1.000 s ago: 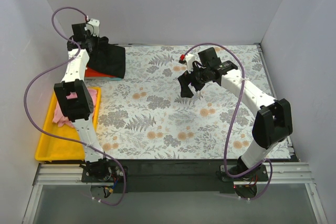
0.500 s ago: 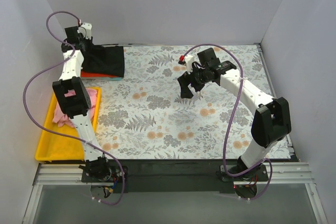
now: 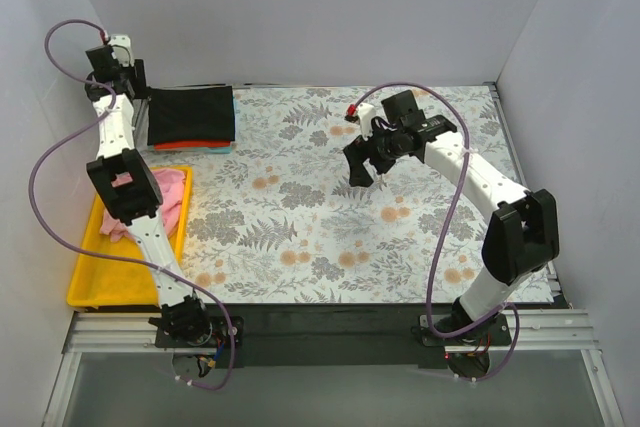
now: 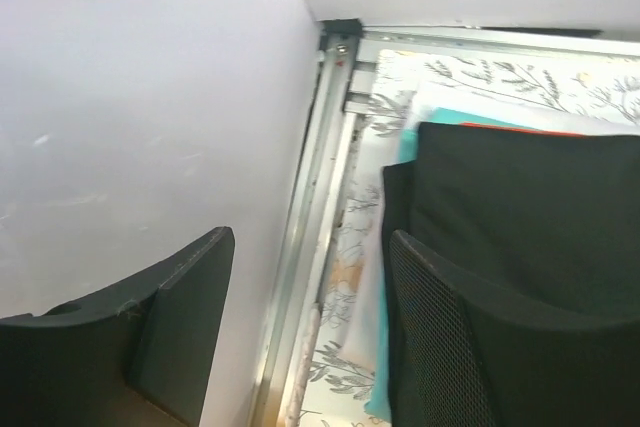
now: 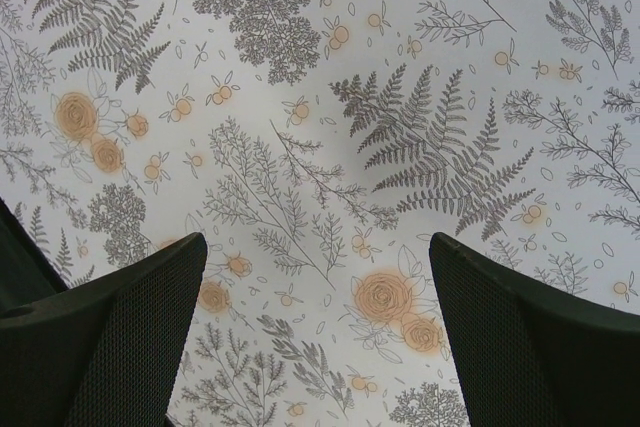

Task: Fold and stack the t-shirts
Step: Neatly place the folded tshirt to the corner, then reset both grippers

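A folded black t-shirt lies on top of a stack at the table's far left corner. A red-orange t-shirt and a teal t-shirt peek out beneath it. My left gripper hovers just left of the stack by the wall, open and holding nothing. In the left wrist view the left gripper frames the table's metal edge, with the black t-shirt to the right over the teal t-shirt. A pink t-shirt lies crumpled in the tray. My right gripper hangs open over bare cloth.
The yellow tray sits along the left edge beside the left arm. The floral table cloth covers the table. White walls close in on the left, back and right. A metal frame rail runs along the left wall.
My left gripper has opened, let go of the black t-shirt and drawn back left toward the wall. The black t-shirt now lies flat on the stack. The right arm barely moved.
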